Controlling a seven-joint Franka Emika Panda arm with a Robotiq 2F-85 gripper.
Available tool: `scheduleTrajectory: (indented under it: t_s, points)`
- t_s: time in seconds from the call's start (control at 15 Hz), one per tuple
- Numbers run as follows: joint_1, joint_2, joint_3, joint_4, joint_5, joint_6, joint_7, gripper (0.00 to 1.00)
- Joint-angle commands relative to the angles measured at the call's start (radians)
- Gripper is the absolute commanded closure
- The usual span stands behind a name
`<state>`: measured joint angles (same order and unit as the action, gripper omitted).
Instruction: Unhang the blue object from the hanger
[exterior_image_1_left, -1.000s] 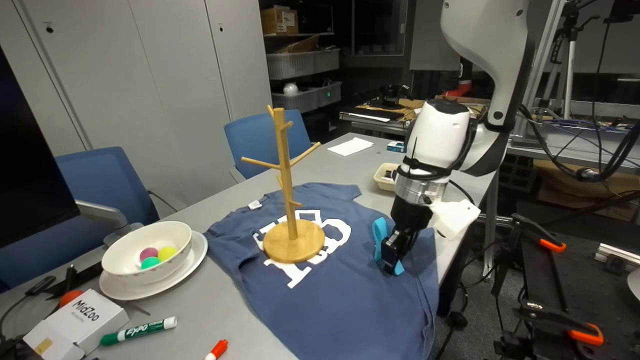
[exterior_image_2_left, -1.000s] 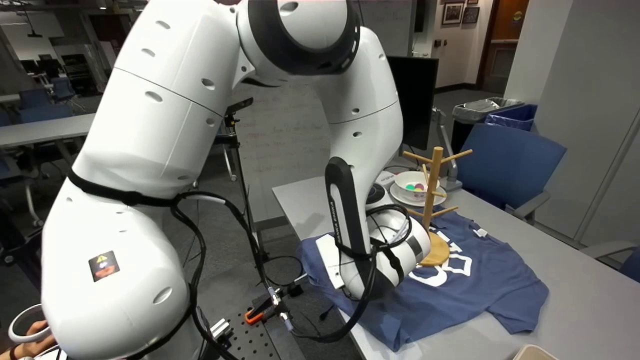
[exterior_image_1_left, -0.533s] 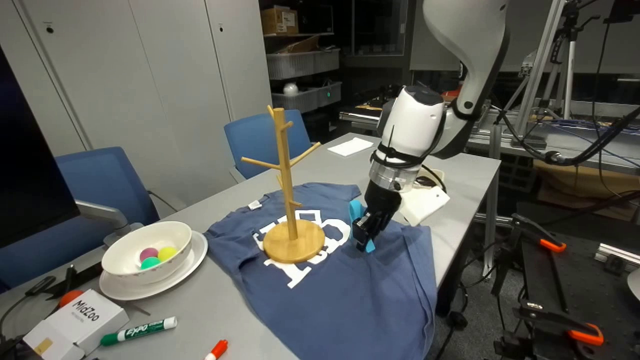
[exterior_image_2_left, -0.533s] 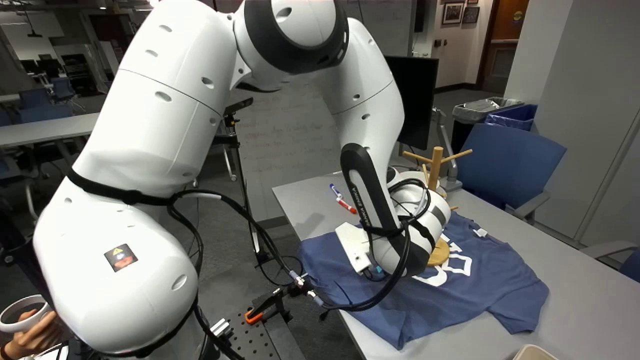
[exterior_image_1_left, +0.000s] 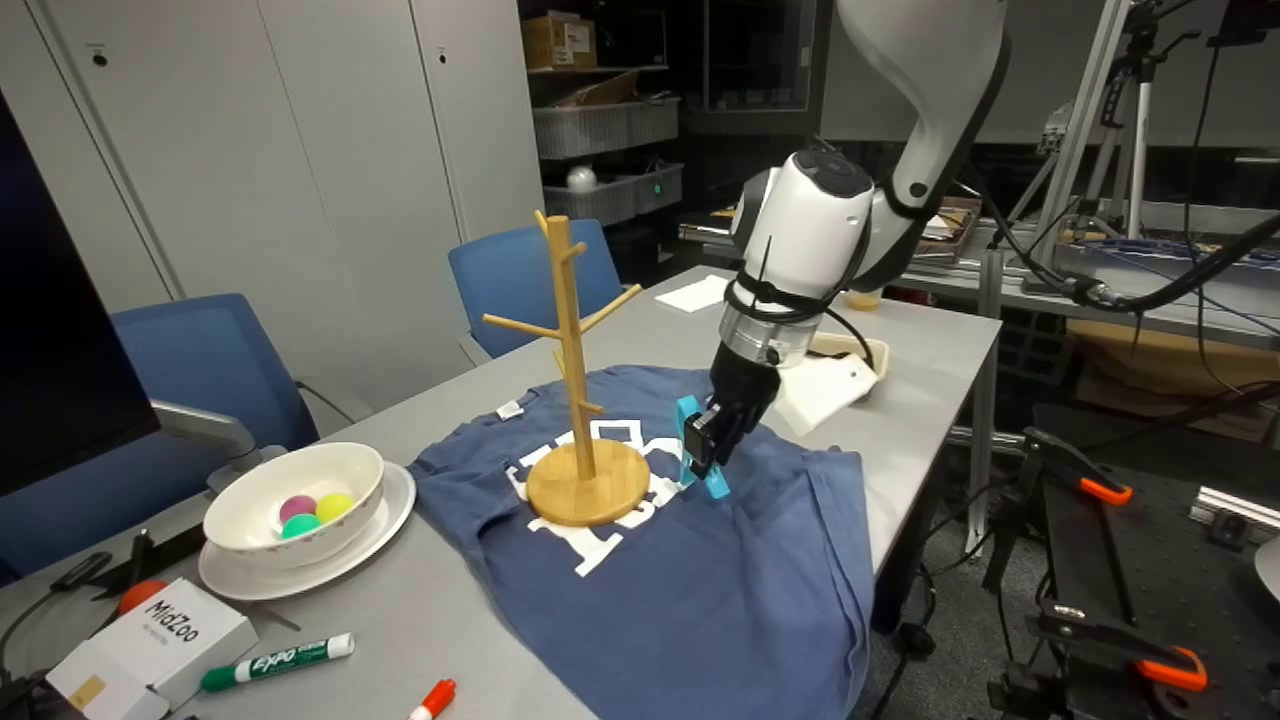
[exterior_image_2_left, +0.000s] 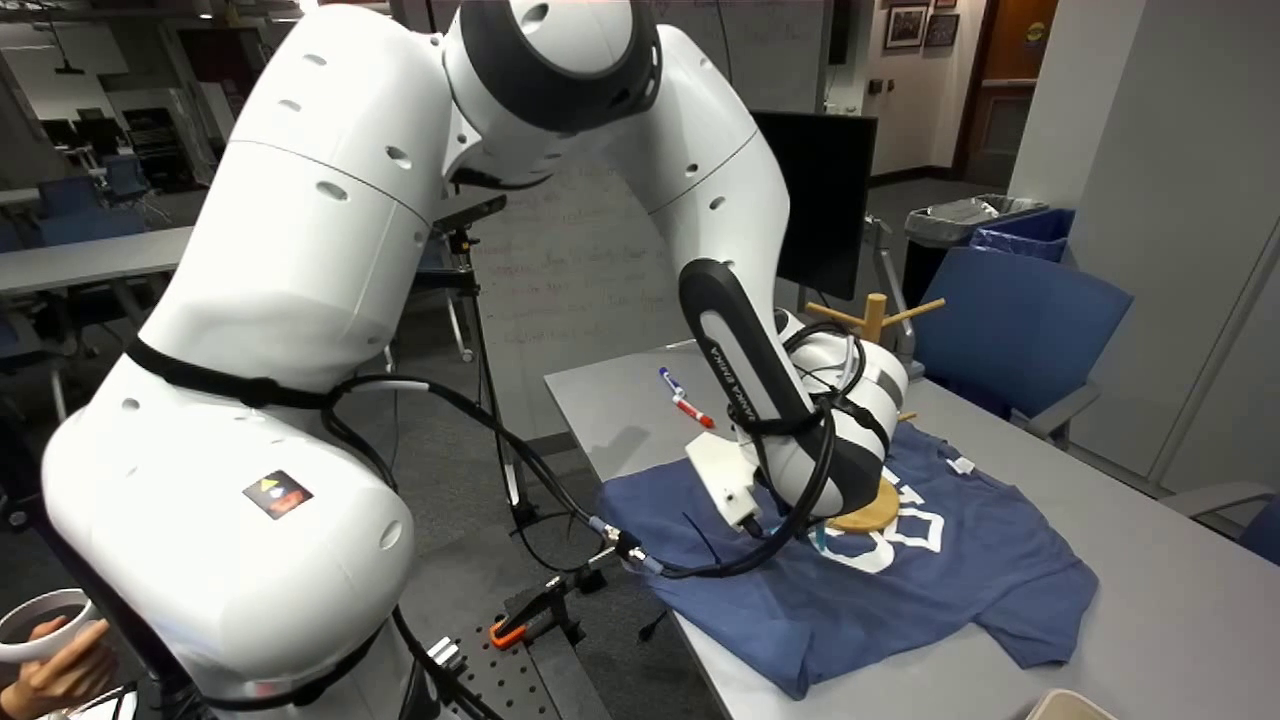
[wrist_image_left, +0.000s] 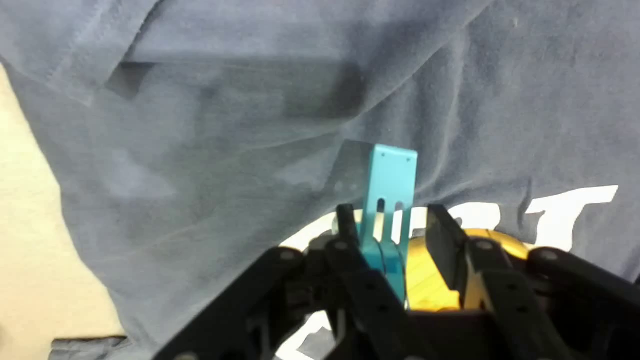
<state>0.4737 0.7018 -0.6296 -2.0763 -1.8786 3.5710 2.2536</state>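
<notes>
In the wrist view the slim, slotted light-blue object (wrist_image_left: 394, 172) points its flat end toward the frame's top, the long axis near vertical and leaning slightly right, its lower part running down between the black fingers (wrist_image_left: 444, 227) of the claw (wrist_image_left: 390, 216). These stand partly apart: the object is close beside the finger at frame left, a gap shows beside the right one, and I cannot tell whether they grip it. In an exterior view the object is just right of centre, partly behind the claw, near the light wooden pegged hanger (exterior_image_1_left: 574, 370), over the navy T-shirt (exterior_image_1_left: 660, 600) on the pale grey surface (exterior_image_1_left: 450, 590).
</notes>
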Motion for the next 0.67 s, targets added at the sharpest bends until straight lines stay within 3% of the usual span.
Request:
scheduleTrajectory:
  t_s: [0.0, 0.27, 0.6]
  points:
    - [0.082, 0.039, -0.078, 0.041, -0.051, 0.023, 0.094, 0.26]
    - [0.134, 0.051, -0.132, 0.041, -0.047, 0.032, 0.103, 0.01]
    - [0.22, 0.048, -0.226, 0.018, -0.095, 0.091, 0.15, 0.0]
